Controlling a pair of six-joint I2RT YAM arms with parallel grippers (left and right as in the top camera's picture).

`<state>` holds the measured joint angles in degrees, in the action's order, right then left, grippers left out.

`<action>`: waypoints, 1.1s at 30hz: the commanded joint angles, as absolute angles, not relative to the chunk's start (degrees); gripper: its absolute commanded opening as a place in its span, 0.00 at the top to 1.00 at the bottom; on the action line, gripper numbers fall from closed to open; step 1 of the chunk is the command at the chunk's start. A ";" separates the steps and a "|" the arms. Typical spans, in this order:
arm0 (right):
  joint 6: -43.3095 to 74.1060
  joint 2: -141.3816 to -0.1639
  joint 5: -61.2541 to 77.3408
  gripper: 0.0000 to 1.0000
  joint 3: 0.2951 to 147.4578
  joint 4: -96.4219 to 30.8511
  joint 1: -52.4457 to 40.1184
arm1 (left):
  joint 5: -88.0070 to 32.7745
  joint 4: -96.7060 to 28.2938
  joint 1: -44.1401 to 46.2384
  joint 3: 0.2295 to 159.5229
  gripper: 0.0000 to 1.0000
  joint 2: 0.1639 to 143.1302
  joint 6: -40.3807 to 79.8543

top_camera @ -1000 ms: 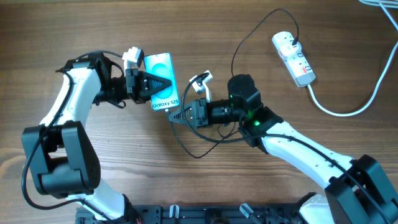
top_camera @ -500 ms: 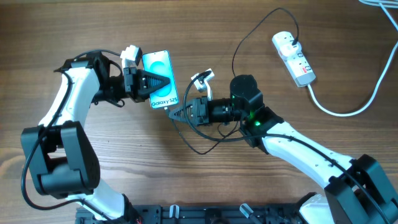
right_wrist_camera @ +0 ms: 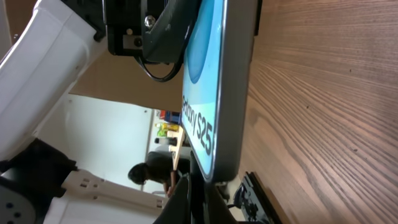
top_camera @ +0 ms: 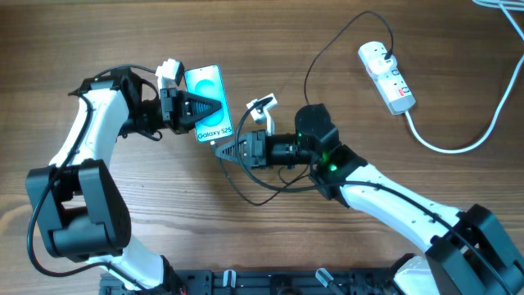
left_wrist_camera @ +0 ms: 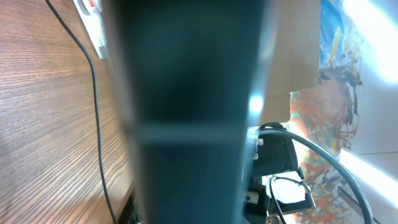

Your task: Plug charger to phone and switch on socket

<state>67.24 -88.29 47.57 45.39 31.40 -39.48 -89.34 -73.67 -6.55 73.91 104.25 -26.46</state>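
The right gripper [top_camera: 223, 152], its fingers pinched almost together on the tip of the charger [top_camera: 264, 203], sits at the white-strip end of the phone [top_camera: 203, 83]. The phone's long axis runs near to far, strip end nearest, and the left gripper [top_camera: 214, 108] is clamped across its middle. The socket [top_camera: 387, 78] lies well apart at the far right.

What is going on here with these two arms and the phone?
The left gripper holds the phone clamped between its fingers. The right gripper, closed on the charger, has the tip at the phone's lower end; whether it is fully in cannot be told. The socket lies far off on the right, with no gripper near it.
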 commanded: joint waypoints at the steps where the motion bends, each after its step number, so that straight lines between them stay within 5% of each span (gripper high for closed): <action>1: 67.46 -89.06 36.47 0.96 45.82 32.58 -39.05 | -90.35 -74.37 -5.41 74.43 0.96 103.37 -26.72; 15: 69.04 -89.06 36.10 0.96 45.82 34.39 -37.69 | -90.35 -75.07 -8.43 74.43 0.96 103.37 -26.74; 33: 61.10 -89.06 52.38 0.96 45.82 32.45 -38.72 | -90.35 -72.69 -9.93 74.43 0.96 103.37 -26.72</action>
